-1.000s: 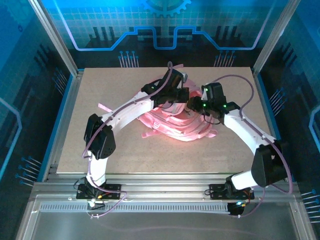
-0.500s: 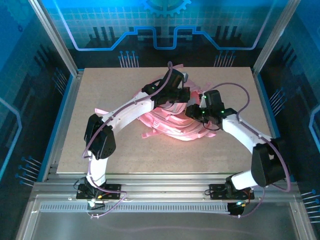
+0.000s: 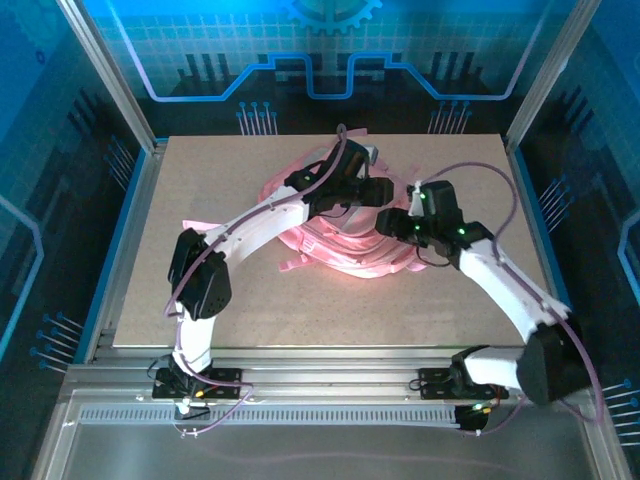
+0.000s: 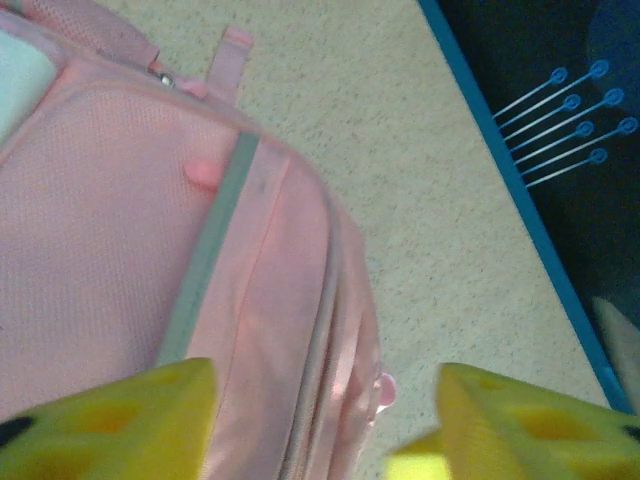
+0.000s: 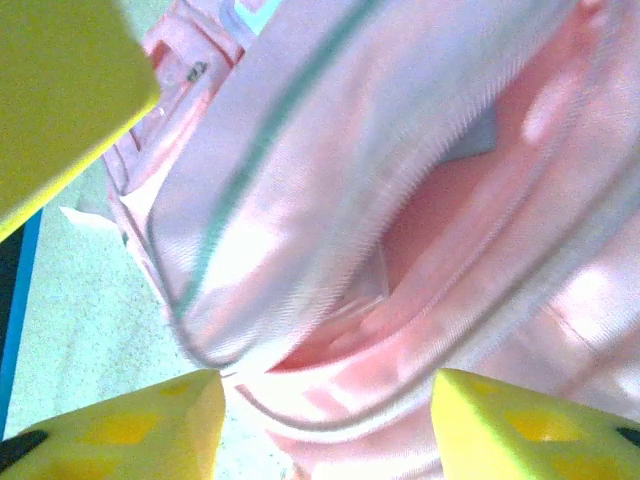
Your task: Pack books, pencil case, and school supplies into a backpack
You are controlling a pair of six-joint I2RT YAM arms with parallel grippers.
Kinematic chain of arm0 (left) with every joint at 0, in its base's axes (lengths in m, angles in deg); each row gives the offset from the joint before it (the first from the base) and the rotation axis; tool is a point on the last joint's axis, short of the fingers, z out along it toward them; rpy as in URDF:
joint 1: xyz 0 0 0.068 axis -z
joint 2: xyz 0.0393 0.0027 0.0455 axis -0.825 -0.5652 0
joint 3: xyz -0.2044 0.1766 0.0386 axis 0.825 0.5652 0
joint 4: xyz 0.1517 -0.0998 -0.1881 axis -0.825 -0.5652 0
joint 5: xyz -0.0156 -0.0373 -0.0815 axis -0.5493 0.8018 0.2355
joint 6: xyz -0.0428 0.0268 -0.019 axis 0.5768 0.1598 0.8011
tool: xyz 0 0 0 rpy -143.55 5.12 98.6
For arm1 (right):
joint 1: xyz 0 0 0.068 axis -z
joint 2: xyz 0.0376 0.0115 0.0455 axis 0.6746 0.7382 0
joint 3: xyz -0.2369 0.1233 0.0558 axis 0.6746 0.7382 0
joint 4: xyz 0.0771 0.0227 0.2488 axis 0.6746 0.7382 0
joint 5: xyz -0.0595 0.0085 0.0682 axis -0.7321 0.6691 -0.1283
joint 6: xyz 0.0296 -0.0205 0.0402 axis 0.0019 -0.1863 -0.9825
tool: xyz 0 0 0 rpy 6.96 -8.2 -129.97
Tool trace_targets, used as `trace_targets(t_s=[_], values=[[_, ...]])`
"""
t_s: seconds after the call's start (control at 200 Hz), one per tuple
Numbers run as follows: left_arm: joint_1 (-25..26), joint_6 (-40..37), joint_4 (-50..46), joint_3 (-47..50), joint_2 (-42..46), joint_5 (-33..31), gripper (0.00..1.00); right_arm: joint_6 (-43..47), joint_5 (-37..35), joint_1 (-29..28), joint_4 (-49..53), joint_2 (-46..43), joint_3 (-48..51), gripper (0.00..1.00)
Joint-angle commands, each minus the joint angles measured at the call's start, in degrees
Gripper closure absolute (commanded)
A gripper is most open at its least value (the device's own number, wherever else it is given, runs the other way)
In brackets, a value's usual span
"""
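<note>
Beige surface (image 3: 180, 200) carries the pink backpack (image 3: 345, 255), which lies flat near its middle with straps (image 3: 300, 268) spilling toward the near edge. Both arms lean over it. The left end effector (image 4: 320, 420) hangs released above the bag's side panel, gripping nothing. The right end effector (image 5: 325, 430) is likewise spread wide over a gaping compartment (image 5: 440, 240). Pink folds hide what is inside, so I cannot tell how much is packed. Judging by the open zip, closing is yet to be done.
</note>
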Motion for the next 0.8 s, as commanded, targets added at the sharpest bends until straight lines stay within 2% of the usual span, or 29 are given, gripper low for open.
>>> trace_targets(t_s=[0.0,0.12,0.25,0.39,0.5,0.585,0.745,0.795], values=[[-2.1,0.7,2.1,5.1,5.9,-0.1,0.31,0.4,-5.4,-0.4,9.7,-6.1,2.8,0.35],[-5.1,0.5,4.2,13.5,10.5,-3.2,0.27,-5.2,-6.9,-3.1,10.3,-10.6,6.8,0.29],[-9.5,1.8,5.2,22.3,14.7,-4.7,0.24,-11.2,-10.8,-8.4,9.7,-9.2,5.4,0.27],[-13.3,3.4,7.8,32.0,18.9,-6.6,0.19,-19.2,-17.0,-14.0,11.7,-1.9,-0.8,0.2],[-14.7,4.8,10.4,38.3,21.2,-7.9,0.19,-20.9,-15.0,-16.3,11.0,5.5,-5.4,0.18],[-15.2,5.8,12.0,41.7,21.8,-8.9,0.19,-23.3,-17.2,-19.7,9.2,9.1,-7.7,0.18],[-15.9,6.9,16.8,45.5,19.4,-10.7,0.24,-29.9,-21.9,-24.5,8.0,15.0,-12.3,0.23],[-16.3,7.4,18.2,45.8,18.2,-10.1,0.28,-31.5,-22.7,-25.3,9.0,17.5,-14.5,0.23]])
